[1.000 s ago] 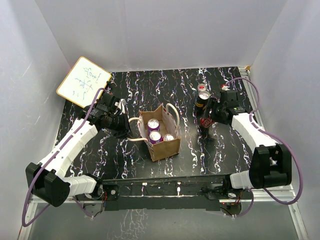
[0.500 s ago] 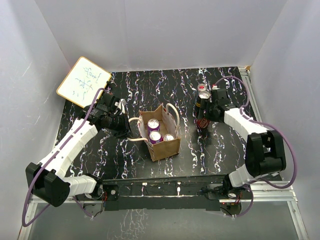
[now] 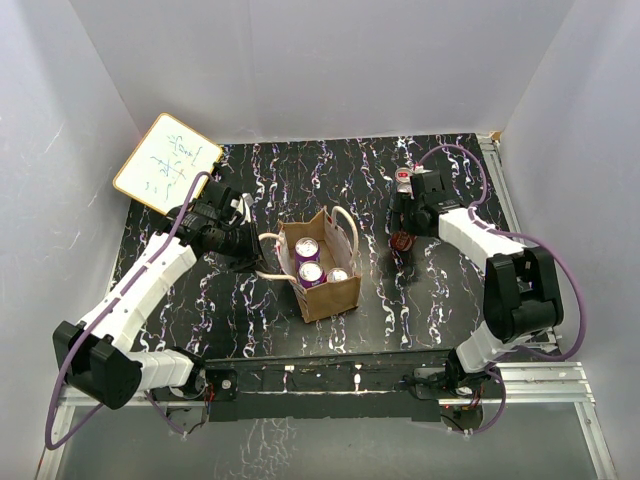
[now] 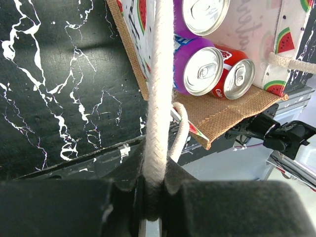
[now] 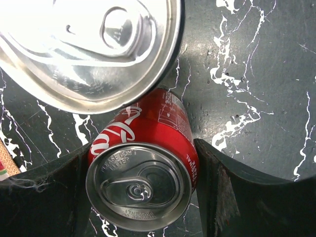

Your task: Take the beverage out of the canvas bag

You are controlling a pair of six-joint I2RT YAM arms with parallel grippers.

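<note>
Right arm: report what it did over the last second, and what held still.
The right arm swung its elbow inward and carried the right tool away from its base and slightly left, up beside the silver-topped can. The red can between its fingers went along. Unchanged: the left tool clamps the handle of the canvas bag, and three cans sit inside.

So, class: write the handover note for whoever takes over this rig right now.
Left claw shut on the canvas bag's handle.
Right claw shut on a red can outside the bag, beside a second can.
Bag upright, holding two purple cans plus a cola can.
Done: two cans out. Left: release this one, then fetch the other three.
</note>
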